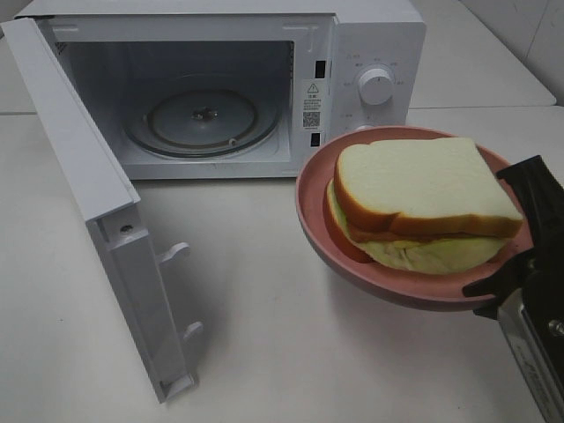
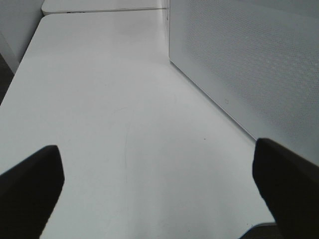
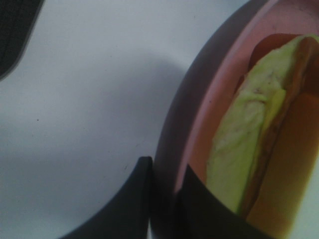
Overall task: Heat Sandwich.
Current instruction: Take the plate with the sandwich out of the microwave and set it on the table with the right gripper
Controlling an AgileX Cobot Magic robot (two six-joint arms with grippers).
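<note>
We see the white tabletop [image 1: 291, 344] and the microwave [image 1: 370, 79], door open, its warning label too small to read. Our right tool [image 3: 164, 181] is clenched on the pink plate's [image 1: 317, 220] rim, sandwich [image 1: 423, 198] just beyond it. Our left tool [image 2: 159, 184] is released.

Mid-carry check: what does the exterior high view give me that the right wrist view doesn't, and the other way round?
Only the exterior high view shows the white microwave with its door swung open and the round glass turntable bare inside. Only the right wrist view shows how the right gripper pinches the rim: one finger under it, one over. Both show the round pink plate raised off the white table and the white-bread sandwich with green lettuce on it.
</note>
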